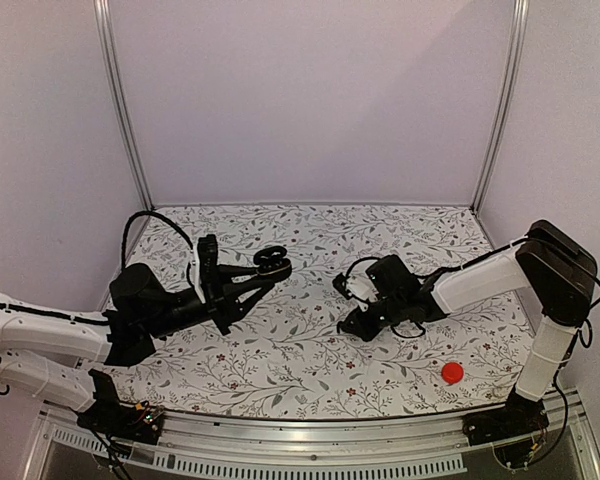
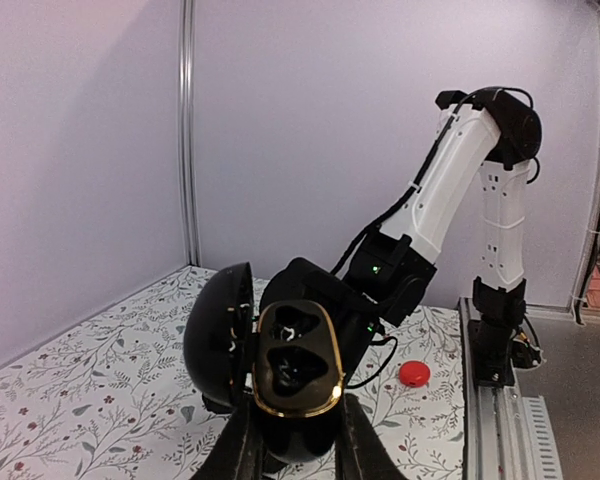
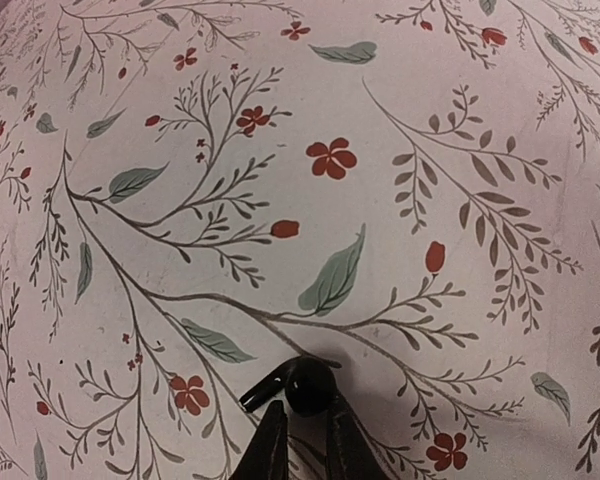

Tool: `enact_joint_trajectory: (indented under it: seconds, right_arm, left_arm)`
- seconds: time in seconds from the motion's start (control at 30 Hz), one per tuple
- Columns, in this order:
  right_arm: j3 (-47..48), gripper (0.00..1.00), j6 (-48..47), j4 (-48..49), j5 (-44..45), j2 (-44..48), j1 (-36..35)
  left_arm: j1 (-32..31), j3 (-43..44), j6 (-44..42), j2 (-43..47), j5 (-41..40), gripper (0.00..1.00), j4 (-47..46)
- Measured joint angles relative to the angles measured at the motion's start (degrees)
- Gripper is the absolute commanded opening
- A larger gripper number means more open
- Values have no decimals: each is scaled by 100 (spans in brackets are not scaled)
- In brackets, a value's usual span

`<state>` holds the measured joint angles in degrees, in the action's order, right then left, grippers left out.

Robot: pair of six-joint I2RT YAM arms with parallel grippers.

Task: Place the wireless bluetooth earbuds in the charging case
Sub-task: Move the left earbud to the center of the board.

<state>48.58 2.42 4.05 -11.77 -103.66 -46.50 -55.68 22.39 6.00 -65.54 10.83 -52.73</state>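
Note:
The glossy black charging case (image 2: pixel 295 360) stands open, its gold-rimmed tray facing the left wrist camera and its lid (image 2: pixel 220 335) swung to the left. My left gripper (image 2: pixel 298 440) is shut on the case's lower body and holds it above the table, left of centre (image 1: pixel 273 262). The two wells look dark, and I cannot tell what is in them. One black earbud (image 3: pixel 305 387) lies on the floral cloth with its stem pointing left. My right gripper (image 3: pixel 305 415) is shut on its round body, low over the table right of centre (image 1: pixel 352 325).
A flat red disc (image 1: pixel 452 373) lies near the front right of the floral tablecloth (image 1: pixel 310 350), also in the left wrist view (image 2: pixel 413 374). The right arm (image 1: pixel 480 280) reaches in from the right. Metal frame posts (image 1: pixel 125 120) and walls bound the back.

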Motion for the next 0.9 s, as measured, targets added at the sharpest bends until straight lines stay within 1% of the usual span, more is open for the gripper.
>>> enact_joint_trajectory:
  seconds: [0.17,0.2,0.23,0.3,0.6,0.9]
  right_arm:
    - [195,16,-363,-437,-76,4,-15]
    - [221,18,-428,-501,-87,4,-22]
    - [249,22,-503,-573,-105,4,-28]
    - [278,25,-577,-649,-149,4,-37]
    - [492,24,-479,-1132,-186,11,-39]
    - [837,23,-149,-1521,-555,-28,-39]
  left_arm:
    - [0,-59,-4,9,-11,16,-7]
    - [0,-68,-7,17,-17,16,-4]
    - [0,-76,-11,31,-31,16,-2]
    - [0,-81,-24,63,-61,16,-2]
    - [0,-81,-44,160,-109,17,-4]
    - [0,-166,-44,289,-129,17,-4]
